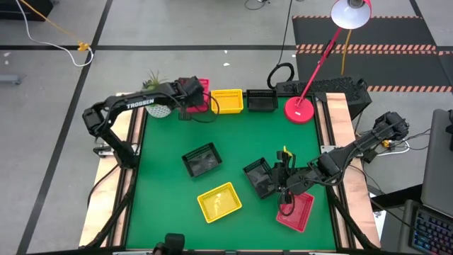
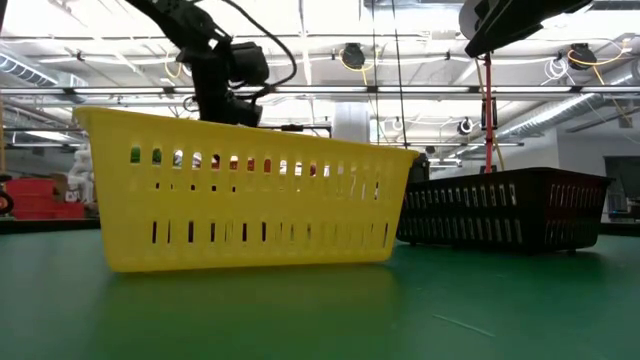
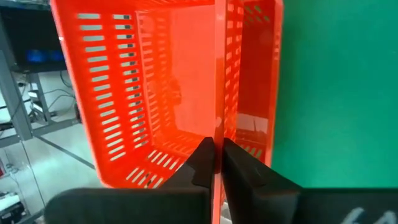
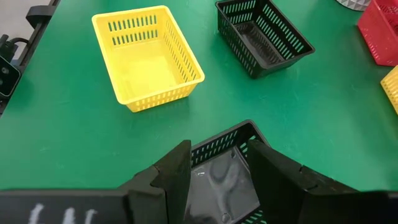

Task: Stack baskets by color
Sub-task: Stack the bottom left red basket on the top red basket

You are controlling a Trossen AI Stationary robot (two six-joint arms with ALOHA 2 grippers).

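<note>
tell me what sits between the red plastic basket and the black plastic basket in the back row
A yellow slotted plastic basket sits between the red plastic basket and the black plastic basket along the table's far edge, as the high view shows.

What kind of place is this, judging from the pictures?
Most likely a robotics lab or workshop. The green table stands on a taped concrete floor, the low view shows an open ceiling with exposed pipes, and a keyboard sits beside the rig.
</note>
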